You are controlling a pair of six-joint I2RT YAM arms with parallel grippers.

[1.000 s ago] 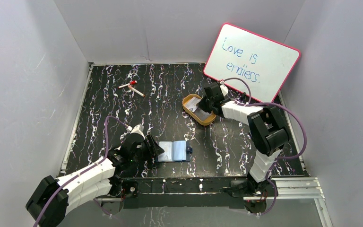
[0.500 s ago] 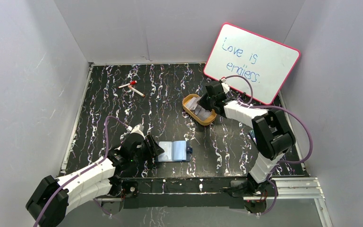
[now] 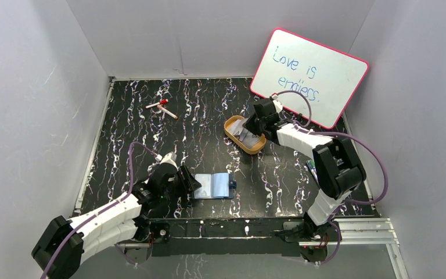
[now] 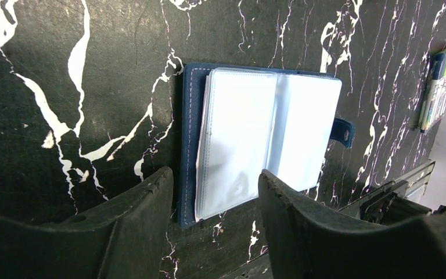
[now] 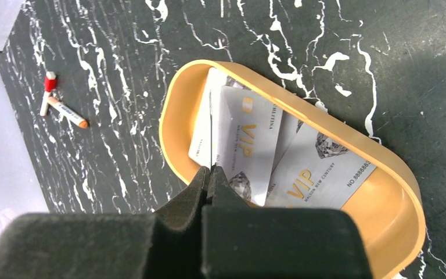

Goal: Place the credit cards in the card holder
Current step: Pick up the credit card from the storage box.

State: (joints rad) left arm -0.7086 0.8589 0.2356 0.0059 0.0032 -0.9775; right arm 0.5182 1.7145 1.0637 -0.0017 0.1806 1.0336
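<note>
Right gripper (image 5: 210,173): jaws have just come together, tips now pressed shut and lifted above orange tin (image 5: 174,110) of credit cards (image 5: 247,139). Whether a card edge is caught between tips: cannot tell. Judged meaning: first pick attempted, no card out of tin yet. Cards: pale, gold "VIP" print, overlapping in tin.

Card holder (image 4: 238,133): unmoved, lying open near left arm, clear sleeves empty, snap tab outward. Left gripper (image 4: 215,177): spread, gripping nothing, poised at holder's near edge.

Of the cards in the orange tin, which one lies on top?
The middle card, with gold VIP lettering running lengthwise. Its edges cover part of the left card and the right card.
</note>
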